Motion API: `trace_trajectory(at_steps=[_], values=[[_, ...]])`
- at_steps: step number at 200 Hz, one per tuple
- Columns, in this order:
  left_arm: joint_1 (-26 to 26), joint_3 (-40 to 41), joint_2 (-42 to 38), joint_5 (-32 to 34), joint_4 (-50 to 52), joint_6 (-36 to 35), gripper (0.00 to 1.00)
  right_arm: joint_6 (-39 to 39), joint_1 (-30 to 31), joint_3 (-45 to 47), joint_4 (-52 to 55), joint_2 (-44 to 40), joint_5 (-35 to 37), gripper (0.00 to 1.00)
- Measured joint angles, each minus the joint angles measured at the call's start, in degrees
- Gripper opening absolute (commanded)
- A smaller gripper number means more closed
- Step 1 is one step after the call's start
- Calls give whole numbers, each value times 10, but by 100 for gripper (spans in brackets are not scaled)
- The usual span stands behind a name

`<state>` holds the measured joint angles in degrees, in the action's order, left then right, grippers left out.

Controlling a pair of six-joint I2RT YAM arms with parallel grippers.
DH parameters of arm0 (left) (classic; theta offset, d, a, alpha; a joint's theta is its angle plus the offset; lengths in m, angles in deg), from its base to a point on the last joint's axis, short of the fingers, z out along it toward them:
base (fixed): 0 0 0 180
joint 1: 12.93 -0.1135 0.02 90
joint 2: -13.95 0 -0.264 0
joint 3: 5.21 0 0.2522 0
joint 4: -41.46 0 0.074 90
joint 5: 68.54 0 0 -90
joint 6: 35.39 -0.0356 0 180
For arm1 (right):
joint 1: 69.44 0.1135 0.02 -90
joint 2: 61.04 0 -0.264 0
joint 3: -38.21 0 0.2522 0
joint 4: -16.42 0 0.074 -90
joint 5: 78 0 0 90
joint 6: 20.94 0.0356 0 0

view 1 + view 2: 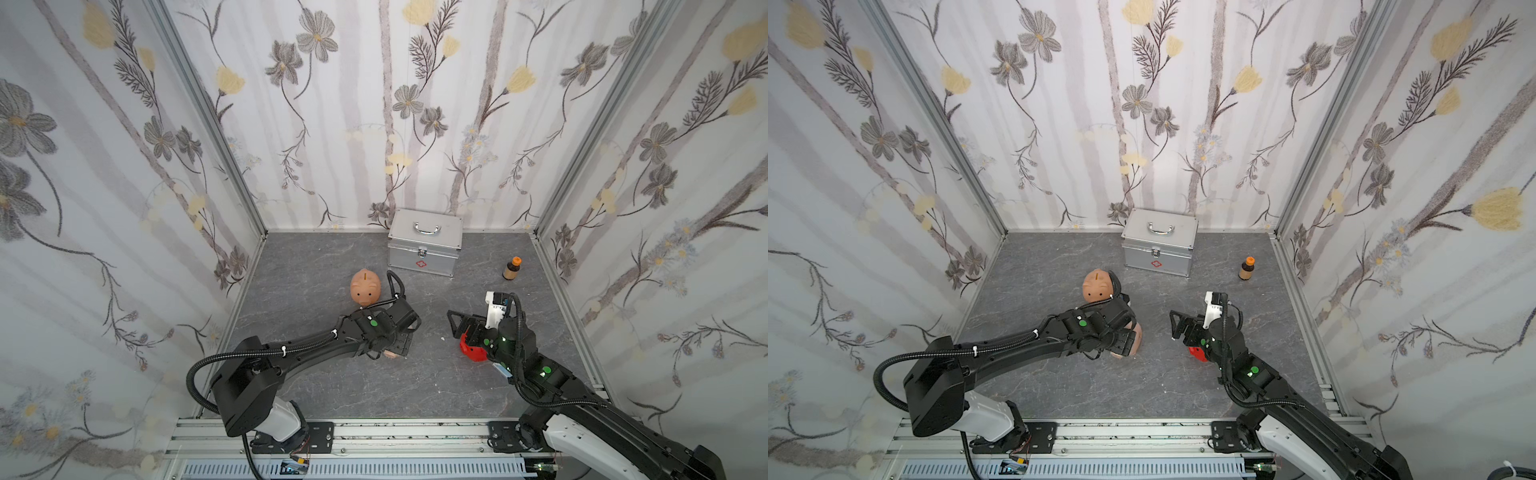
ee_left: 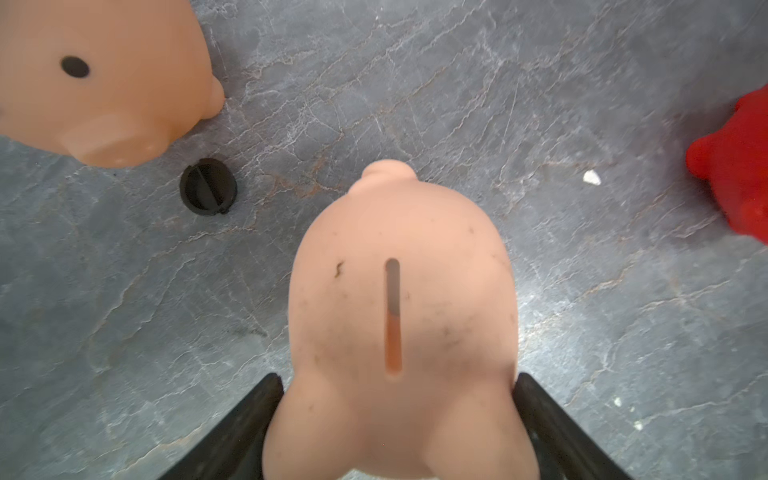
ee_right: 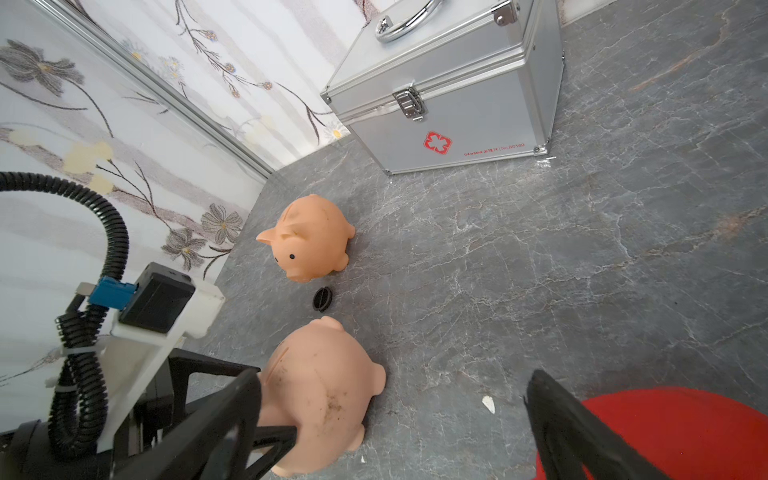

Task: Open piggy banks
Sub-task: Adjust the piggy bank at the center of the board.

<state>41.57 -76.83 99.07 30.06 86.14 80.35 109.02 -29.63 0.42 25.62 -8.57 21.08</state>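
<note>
The left gripper (image 2: 397,379) was squeezed onto the dirty pink pig (image 2: 399,291). One black finger (image 2: 266,399) pressed each side of the pig's head end. The pig's coin slot (image 2: 392,316) faced up, and its little tail pointed away from the gripper. This pig was near the middle of the table (image 1: 316,257), mostly hidden under the left arm in both top views. I could not tell if its feet touched the table.

The clean pink pig (image 3: 311,241) stood on its feet a bit closer to the back edge. A round black plug (image 2: 208,187) lay flat on the table between the two pink pigs, touching neither one.

The right gripper (image 3: 392,374) was spread wide and held nothing. The red pig (image 1: 471,351) sat right under it, over toward the right edge. A small white crumb (image 2: 591,178) lay on the table between the red pig and the dirty pink pig.

A silver box (image 1: 424,241) with a handle stood at the middle of the back edge. A small brown bottle (image 1: 512,268) with an orange cap stood upright near the back right corner.
</note>
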Motion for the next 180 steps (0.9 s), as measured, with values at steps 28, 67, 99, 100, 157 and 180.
trace_trajectory(at_steps=[28,67,99,100,157,180], values=[[-35,61,-36,-64,-95,23,70,10,3,-1,-23,20,-3,100],[-77,151,-67,-179,-250,78,71,8,4,-3,-45,48,-27,100],[-121,238,-83,-270,-384,136,71,-2,6,-15,-47,84,-62,100],[-123,242,-83,-274,-388,138,71,-3,6,-16,-47,85,-63,100],[-161,329,-104,-329,-505,201,72,-5,19,-32,-68,142,-97,100],[-174,353,-106,-343,-542,221,79,-5,26,-38,-76,159,-105,100]])
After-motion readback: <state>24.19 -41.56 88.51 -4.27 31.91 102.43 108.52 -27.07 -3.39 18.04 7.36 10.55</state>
